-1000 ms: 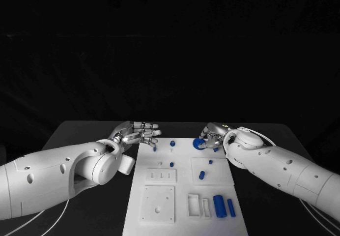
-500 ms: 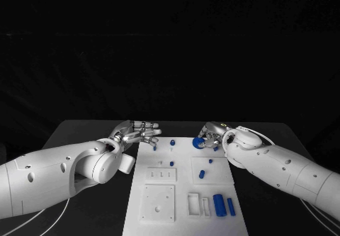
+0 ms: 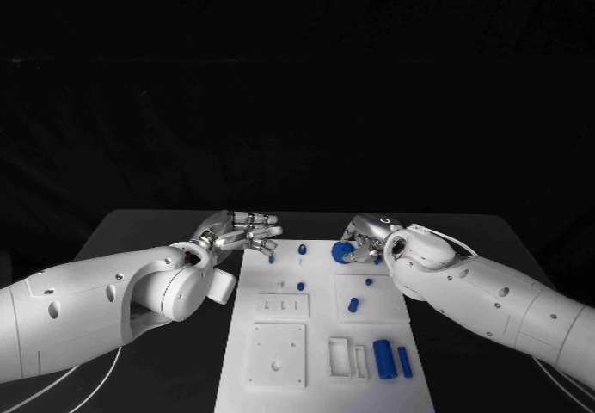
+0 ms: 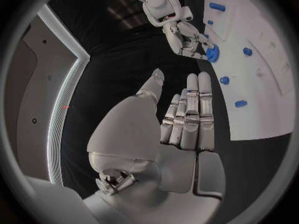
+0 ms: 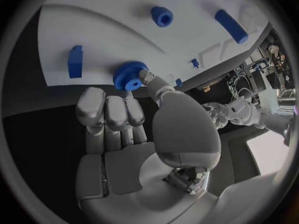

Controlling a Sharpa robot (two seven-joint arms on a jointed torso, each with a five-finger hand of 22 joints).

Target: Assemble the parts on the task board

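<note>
The white task board [image 3: 280, 379] lies lengthwise in the middle of the black table. My right hand [image 3: 362, 241] is over its far right part and pinches a blue gear [image 3: 342, 252] between thumb and fingers. The right wrist view shows this gear [image 5: 129, 76] held just above the board [image 5: 93, 30]. My left hand [image 3: 244, 231] hovers at the board's far left corner with straight fingers and holds nothing. In the left wrist view the left hand [image 4: 187, 122] is extended beside the board [image 4: 264, 84], with the right hand [image 4: 184, 35] and its gear [image 4: 214, 53] beyond.
Blue parts stand on the board: a peg [image 3: 302, 250] at the far end, a small pin [image 3: 299, 286], a short piece [image 3: 353, 304] and two cylinders [image 3: 383, 359] near the front. White recessed blocks [image 3: 275, 354] fill the near left. Black table [image 3: 149, 228] surrounds the board.
My right hand has shifted a little to the left with the blue gear in it. The left hand has stayed where it was.
</note>
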